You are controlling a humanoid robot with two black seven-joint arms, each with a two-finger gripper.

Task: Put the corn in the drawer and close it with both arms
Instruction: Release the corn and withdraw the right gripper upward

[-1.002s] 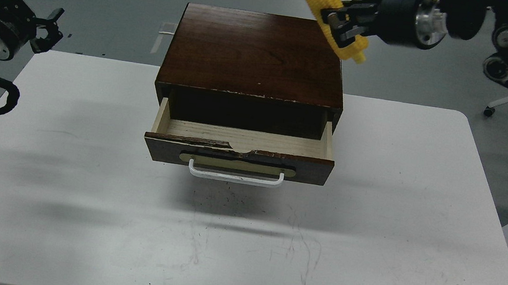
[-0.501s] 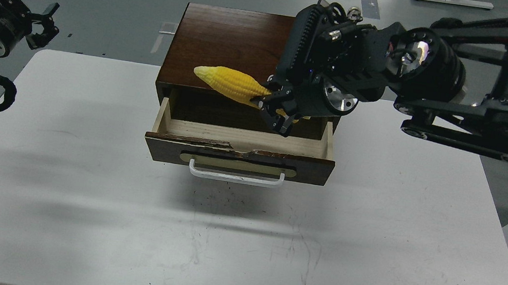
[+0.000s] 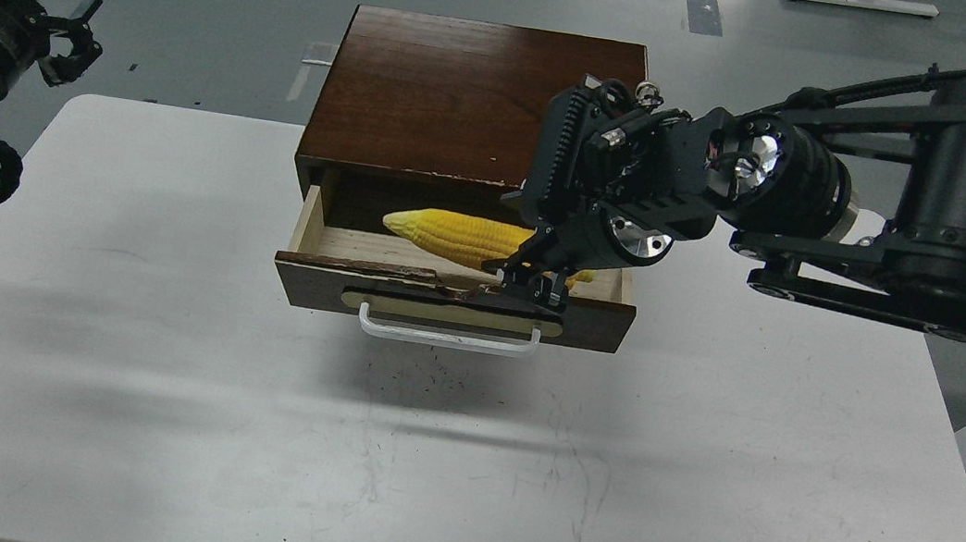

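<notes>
I take the drawer (image 3: 454, 291) as my reference, it stands pulled open at the middle of the white table (image 3: 154, 358), with its dark front and the white bar handle (image 3: 449, 334) facing me. Far to the left of the drawer, beyond the table's left edge, I see my left gripper (image 3: 29, 29) raised in the air; its black prongs are spread apart and there is nothing between them. Behind the drawer sits the dark brown cabinet (image 3: 477, 102) it slides out from, its top bare and glossy. Inside the drawer's opening, above the pale wood floor, lies the corn (image 3: 460, 235), bright yellow, with the tapered tip pointing to the left side of the drawer and the thick end toward the right side. I cannot tell if the cob already touches the drawer floor or hangs just over it. At the right part of the drawer, over the front edge, is my right gripper (image 3: 529, 279), and its fingers are opening around the thick end of the corn. The right arm (image 3: 828, 204) comes in from the right of the drawer, reaching across the table's back corner, its silver joint facing toward me
</notes>
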